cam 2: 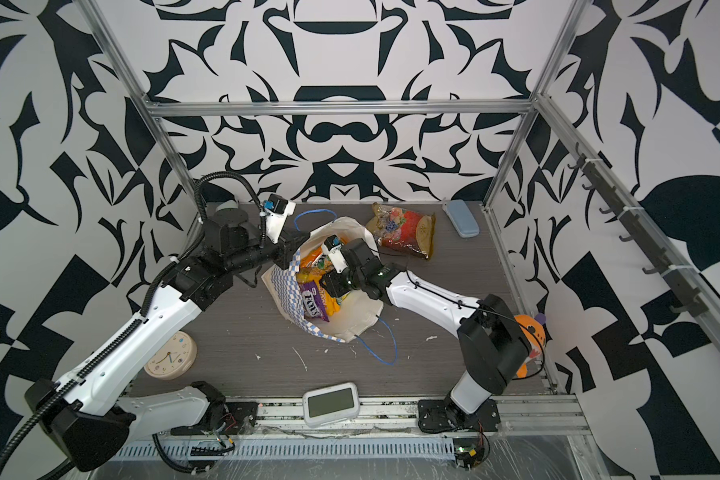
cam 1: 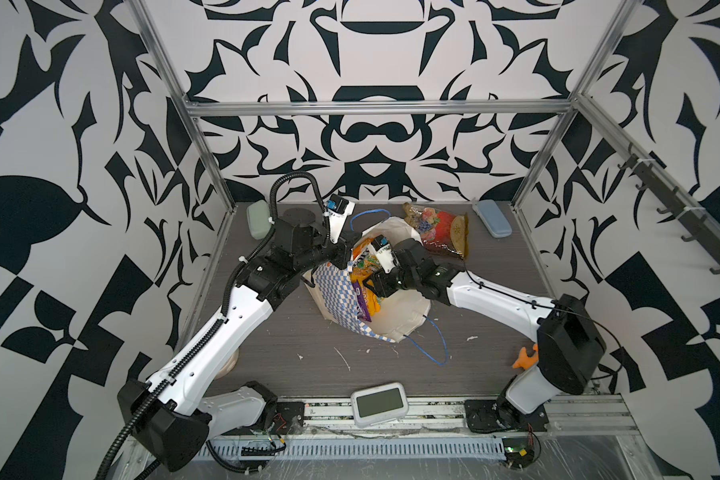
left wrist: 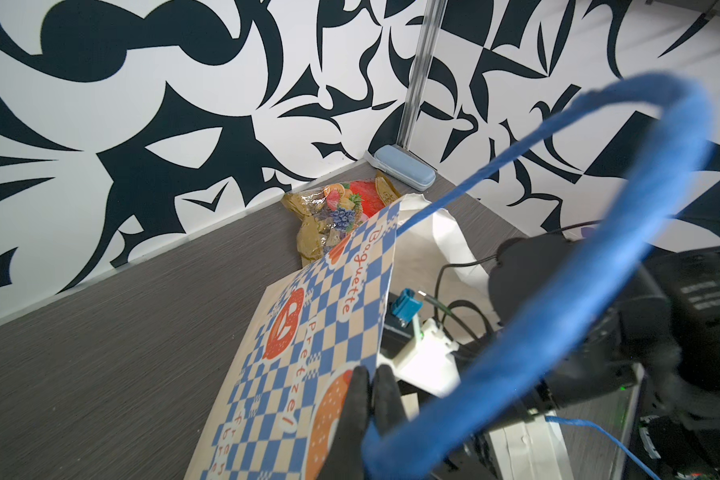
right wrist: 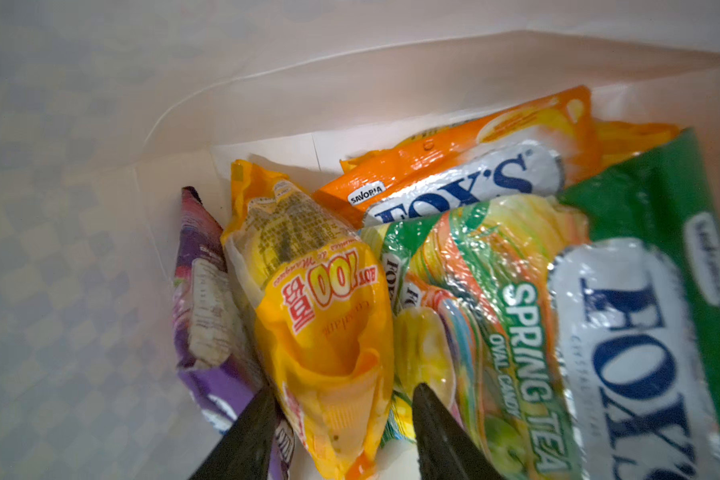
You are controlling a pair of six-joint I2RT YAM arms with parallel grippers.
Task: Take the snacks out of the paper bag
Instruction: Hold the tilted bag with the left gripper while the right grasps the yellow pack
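A: How far along?

B: Looks early. Counts one out: the red-gold fruit-print packet [cam 1: 441,235], flat at the far side of the bench [cam 1: 267,353], outside the paper bag [cam 1: 335,297] and near its mouth. Can't tell whether touching.

A: And the bag itself?

B: Sits mid-bench, mouth gaping, white inside on show in both top views.

A: Inside?

B: Shows five in the right wrist view: purple packet [right wrist: 208,307] against the bag's wall, yellow packet [right wrist: 321,316] right beside it, green packet [right wrist: 661,232] on the yellow one's other side, orange packet [right wrist: 454,166] behind those, plus a sliver of another yellow-orange packet [right wrist: 632,137] further back. Can't rule out more underneath.

A: And the left tool [left wrist: 371,376]?

B: Pinched closed on the bag's checkered rim, plain in the left wrist view. Seems to hold the mouth open.

A: The right tool [right wrist: 344,392]?

B: Down inside the mouth, jaws apart, straddling the lower end of the yellow packet: one jaw between purple and yellow, the other between yellow and green. Shows no squeeze, so not counted as held.

A: Left to do?

B: Nearly everything, judging from this. Close on the yellow one, lift clear of the rim, set down on the bench, then repeat for the other four.
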